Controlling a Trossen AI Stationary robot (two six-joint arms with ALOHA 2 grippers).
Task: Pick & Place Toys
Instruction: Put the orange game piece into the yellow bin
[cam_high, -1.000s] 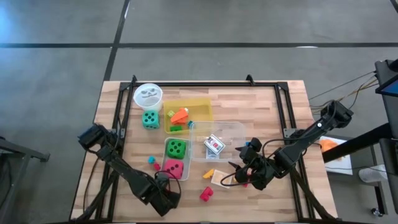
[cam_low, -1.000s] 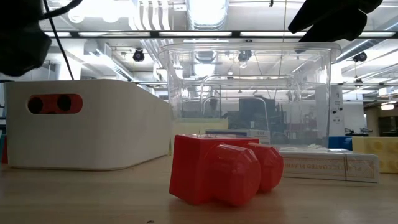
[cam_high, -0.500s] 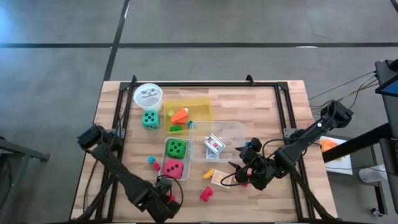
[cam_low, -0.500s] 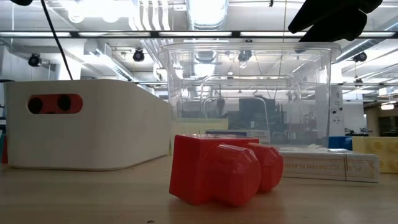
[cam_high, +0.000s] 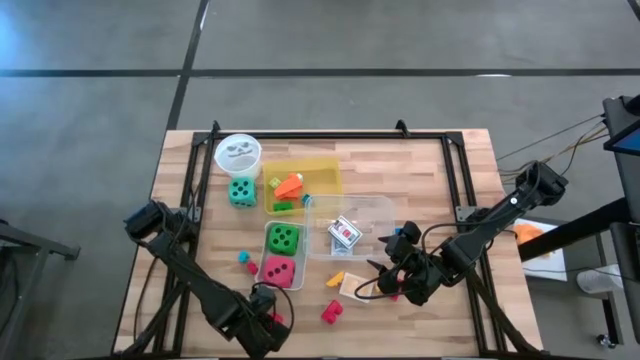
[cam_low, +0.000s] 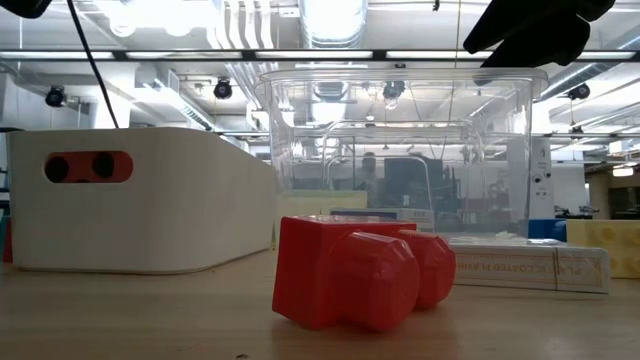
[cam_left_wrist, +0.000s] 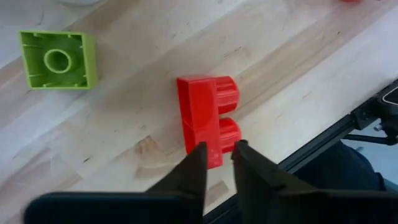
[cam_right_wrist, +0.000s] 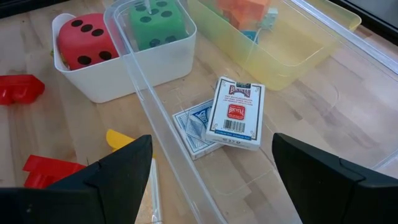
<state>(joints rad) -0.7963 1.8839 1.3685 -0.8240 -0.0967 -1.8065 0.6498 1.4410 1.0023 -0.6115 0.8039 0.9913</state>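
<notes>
Reaching low at the table's (cam_left_wrist: 118, 134) near-left corner, your left gripper (cam_left_wrist: 219, 155) has its tips at the end of a red block (cam_left_wrist: 200, 118). The fingers stand nearly together with a thin gap; they do not pinch the block, but you cannot tell whether they touch it. A green block (cam_left_wrist: 58, 60) lies loose nearby.

Your right gripper (cam_right_wrist: 211, 186) hovers released, fingers spread wide, over the near wall of the clear box (cam_right_wrist: 155, 118), where two card packs (cam_right_wrist: 235, 112) lie stacked.

By the look of it, the job is roughly half done. A red die (cam_right_wrist: 84, 40) and a green die (cam_right_wrist: 155, 18) sit in the white bin (cam_right_wrist: 118, 87), and a few blocks are in the yellow tray (cam_high: 328, 164). Left out on the wood are a teal die (cam_high: 240, 192), a second red block (cam_high: 330, 312) and several small pieces around bin and box.

Mind the edge: the left block lies just beside the table's rim, with the black frame rail right beyond. Open wood lies inward, toward the bin.
</notes>
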